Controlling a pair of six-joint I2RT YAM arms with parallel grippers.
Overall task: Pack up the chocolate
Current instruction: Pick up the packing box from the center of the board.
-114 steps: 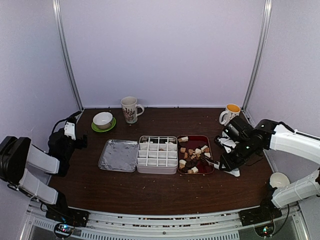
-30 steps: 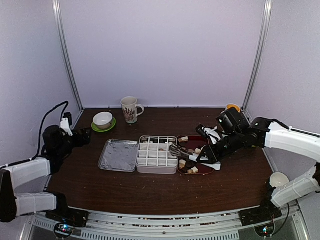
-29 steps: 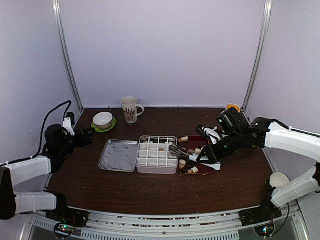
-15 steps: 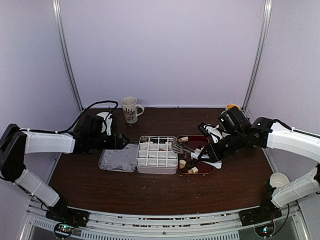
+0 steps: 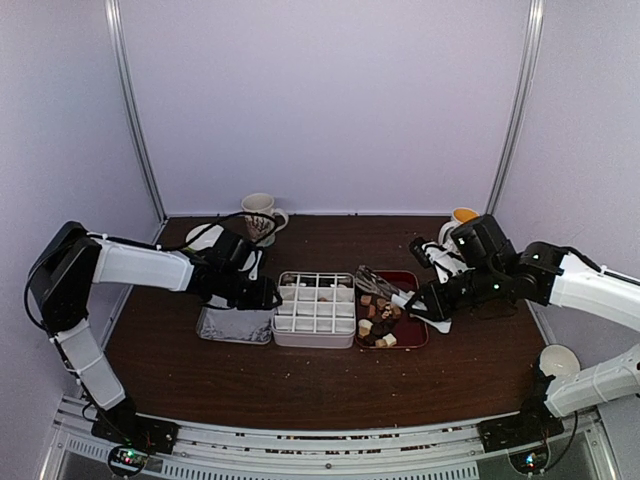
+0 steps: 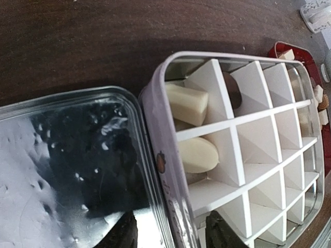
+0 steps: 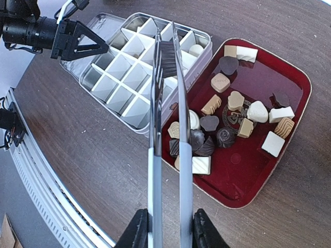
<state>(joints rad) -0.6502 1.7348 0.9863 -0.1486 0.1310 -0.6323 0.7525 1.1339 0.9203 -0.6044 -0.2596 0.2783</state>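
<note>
Several pieces of chocolate (image 7: 226, 137), dark, tan and white, lie in the dark red tray (image 7: 243, 175). Two white pieces (image 6: 186, 103) sit in far-left cells of the white divided box (image 5: 314, 340). My right gripper (image 7: 170, 232) is shut on the handles of metal tongs (image 7: 166, 103). The tongs' tips hover over the box near its tray side, with a dark chocolate between them. My left gripper (image 6: 170, 235) straddles the box's left wall (image 6: 155, 155), one finger over the foil lid (image 6: 51, 170) and one inside, with small gaps on both sides.
A patterned mug (image 5: 262, 208) and a white bowl on a green saucer (image 5: 203, 238) stand behind the left arm. A yellow-lined mug (image 5: 463, 220) is at the back right. A white cup (image 5: 558, 360) sits beyond the table's right edge.
My left arm swung in from the far left to the box's left wall and its jaws narrowed. My right gripper rose and moved slightly left, carrying the tongs with it.
</note>
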